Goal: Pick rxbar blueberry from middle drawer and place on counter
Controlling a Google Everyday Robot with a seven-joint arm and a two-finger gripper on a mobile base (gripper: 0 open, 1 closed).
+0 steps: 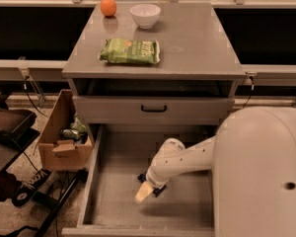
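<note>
Gripper (144,193): low inside the open middle drawer (119,158), pale tip pointing down and toward the front-left, just over the floor. How far it is open: cannot tell, the wrist hides it.

Blue snack bar (158,191): lies on the drawer floor directly under the gripper. Dark ends poke out on either side of the wrist, one toward the back-left, one toward the front-right. Long axis judged to run along that diagonal, across the gripper's line. Held or only covered: cannot tell.

Arm (190,154): reaches in from the right, forearm sloping down and left across the drawer, wrist bent downward. Large white shell of the robot fills the lower right.

Counter (202,38): above and behind. Its right half is bare. Green bag (130,51), orange (108,7) and white bowl (145,15) sit on its left half.
</note>
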